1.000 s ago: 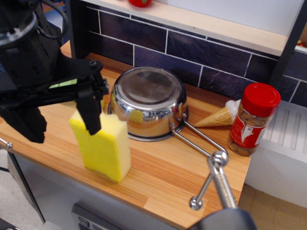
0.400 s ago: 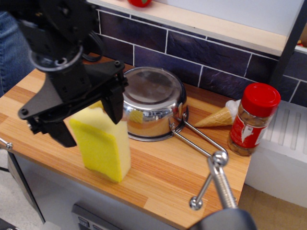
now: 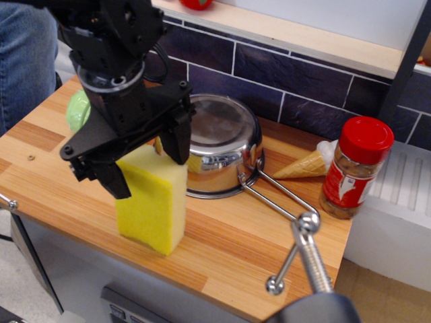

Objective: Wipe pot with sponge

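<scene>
The pot (image 3: 222,138) is a shiny steel saucepan lying bottom up on the wooden counter (image 3: 242,242). Its wire-loop handle (image 3: 279,195) points to the front right. The sponge (image 3: 151,202) is a thick yellow block standing on end just left of and in front of the pot. My black gripper (image 3: 145,160) is down over the sponge's top, with one finger (image 3: 108,178) against its left side and the other at its back right, next to the pot. The jaws look spread around the sponge.
A red-capped spice jar (image 3: 355,168) and a toy ice cream cone (image 3: 303,165) stand right of the pot. A green object (image 3: 77,111) lies behind the gripper on the left. A metal rod (image 3: 306,252) rises in the foreground. A person in jeans (image 3: 23,54) stands at the far left.
My gripper has moved right and down over the sponge's top. The sponge's top has shifted right, so it stands more upright. The pot has not moved.
</scene>
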`<state>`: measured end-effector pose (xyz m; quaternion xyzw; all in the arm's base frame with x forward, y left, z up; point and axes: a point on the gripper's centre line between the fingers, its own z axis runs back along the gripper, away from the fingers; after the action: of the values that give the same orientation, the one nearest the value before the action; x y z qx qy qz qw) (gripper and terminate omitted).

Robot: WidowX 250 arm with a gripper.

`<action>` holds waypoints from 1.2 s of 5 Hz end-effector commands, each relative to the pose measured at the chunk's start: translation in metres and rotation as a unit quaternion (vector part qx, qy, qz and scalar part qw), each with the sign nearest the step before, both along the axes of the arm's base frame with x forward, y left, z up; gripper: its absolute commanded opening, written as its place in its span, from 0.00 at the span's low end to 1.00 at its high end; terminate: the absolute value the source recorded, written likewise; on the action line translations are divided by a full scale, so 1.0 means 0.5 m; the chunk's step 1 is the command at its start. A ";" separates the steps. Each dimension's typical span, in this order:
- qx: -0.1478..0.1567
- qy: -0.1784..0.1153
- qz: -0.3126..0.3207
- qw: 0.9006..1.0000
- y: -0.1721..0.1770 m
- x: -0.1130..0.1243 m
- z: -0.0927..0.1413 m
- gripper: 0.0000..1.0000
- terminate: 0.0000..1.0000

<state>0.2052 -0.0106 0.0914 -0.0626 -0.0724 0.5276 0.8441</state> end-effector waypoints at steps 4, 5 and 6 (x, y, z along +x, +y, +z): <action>-0.041 -0.076 0.076 0.993 0.000 0.123 0.148 0.00 0.00; -0.048 -0.056 0.122 0.990 0.008 0.166 0.163 0.00 0.00; -0.042 -0.030 0.163 0.985 0.007 0.202 0.143 0.00 0.00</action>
<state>0.3016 -0.0118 0.1439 -0.0774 -0.0619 0.6649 0.7403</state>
